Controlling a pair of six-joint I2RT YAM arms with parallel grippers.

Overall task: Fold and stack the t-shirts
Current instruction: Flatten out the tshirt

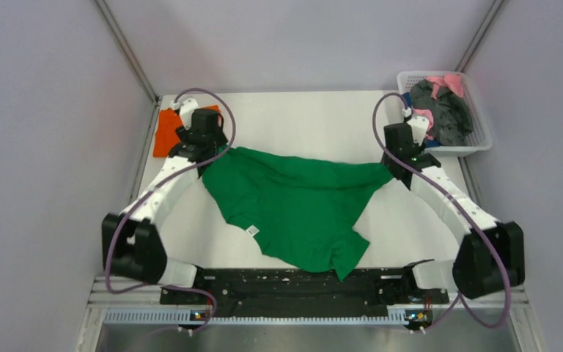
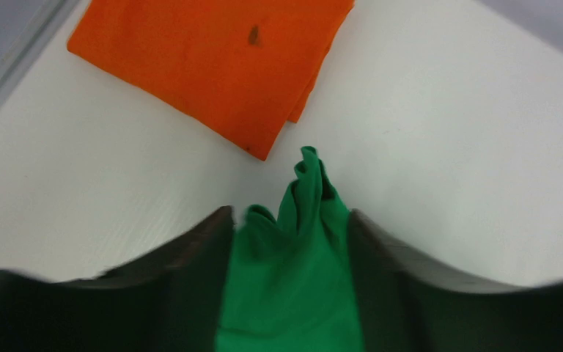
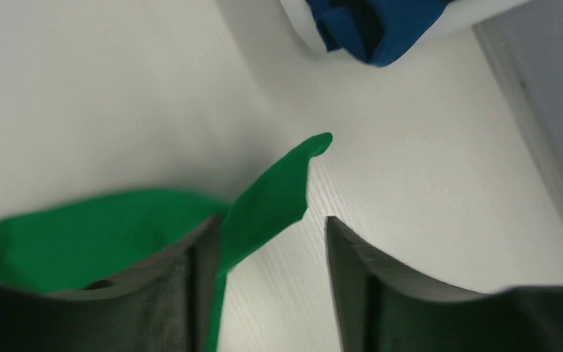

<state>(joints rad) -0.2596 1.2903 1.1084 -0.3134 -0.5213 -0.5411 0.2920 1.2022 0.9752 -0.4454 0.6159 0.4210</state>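
The green t-shirt (image 1: 293,205) lies spread and crumpled across the middle of the table, stretched between both grippers, with its label facing up. My left gripper (image 1: 212,150) is opening at the shirt's left corner; in the left wrist view (image 2: 287,220) a bunch of green cloth (image 2: 293,279) fills the gap between the fingers. My right gripper (image 1: 396,167) is at the shirt's right corner. In the right wrist view (image 3: 273,227) its jaws stand apart with bare table between them, and a flap of green cloth (image 3: 271,198) lies against one finger. The orange t-shirt (image 1: 165,132) lies folded at the back left, just beyond the left gripper (image 2: 212,59).
A white basket (image 1: 484,139) with pink, dark grey and blue garments stands at the back right, close behind the right gripper; its blue cloth (image 3: 374,26) shows in the right wrist view. Grey walls and frame posts bound the table on the left, right and back.
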